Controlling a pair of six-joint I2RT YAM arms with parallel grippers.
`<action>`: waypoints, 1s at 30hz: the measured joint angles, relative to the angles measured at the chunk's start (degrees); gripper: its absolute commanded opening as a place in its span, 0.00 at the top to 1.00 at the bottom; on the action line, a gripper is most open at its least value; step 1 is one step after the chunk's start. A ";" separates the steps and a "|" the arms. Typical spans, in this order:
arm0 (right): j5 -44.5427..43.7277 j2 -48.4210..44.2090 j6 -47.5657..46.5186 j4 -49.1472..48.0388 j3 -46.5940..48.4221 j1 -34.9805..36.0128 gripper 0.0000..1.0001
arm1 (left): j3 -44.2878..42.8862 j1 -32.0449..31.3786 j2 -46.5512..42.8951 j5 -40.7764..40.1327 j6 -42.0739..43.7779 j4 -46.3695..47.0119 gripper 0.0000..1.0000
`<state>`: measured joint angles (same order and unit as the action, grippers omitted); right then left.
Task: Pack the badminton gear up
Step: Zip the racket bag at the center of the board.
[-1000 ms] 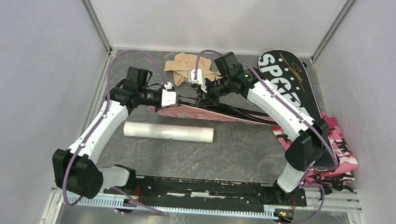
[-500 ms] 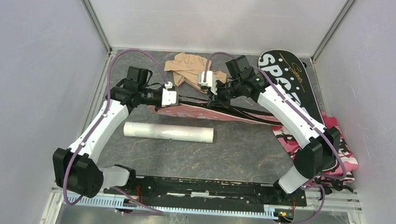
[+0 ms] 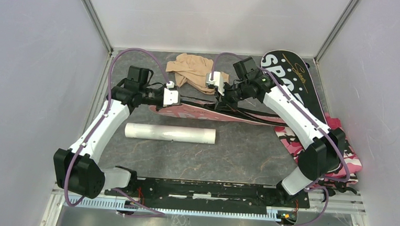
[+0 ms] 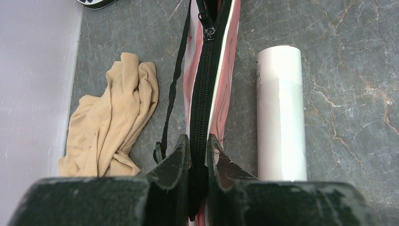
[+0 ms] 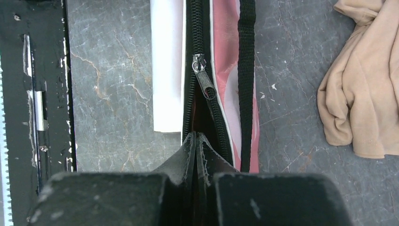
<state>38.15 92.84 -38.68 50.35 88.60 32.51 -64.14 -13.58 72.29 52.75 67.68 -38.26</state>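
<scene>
A pink racket cover (image 3: 203, 113) lies across the middle of the table, its black zipper partly open. My left gripper (image 3: 177, 105) is shut on the cover's zipper edge at its left end; in the left wrist view the jaws (image 4: 198, 146) pinch the black zipper band. My right gripper (image 3: 220, 100) hovers over the cover's open mouth with its fingertips (image 5: 195, 137) pressed together and nothing showing between them. The zipper pull (image 5: 203, 79) lies free just ahead of them. A long white tube (image 3: 170, 133) lies alongside the cover. A black cover printed "SPORT" (image 3: 293, 81) rests at the back right.
A tan cloth (image 3: 191, 70) is bunched at the back, just behind both grippers. A pink camouflage cloth (image 3: 340, 148) lies at the right edge under the right arm. Grey walls close in on the left, back and right. The black base rail (image 3: 209, 189) runs along the near edge.
My right gripper has slid to the right along the cover, away from the left gripper, and its jaws have closed fully. The left gripper has held still on the zipper edge.
</scene>
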 measured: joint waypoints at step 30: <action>8.61 11.34 -1.33 4.68 13.25 0.00 0.60 | 0.00 0.00 -0.02 0.24 0.02 -0.24 0.98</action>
<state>46.76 104.18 -40.01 55.02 101.84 32.51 -64.14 -13.58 72.27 52.99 67.70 -38.50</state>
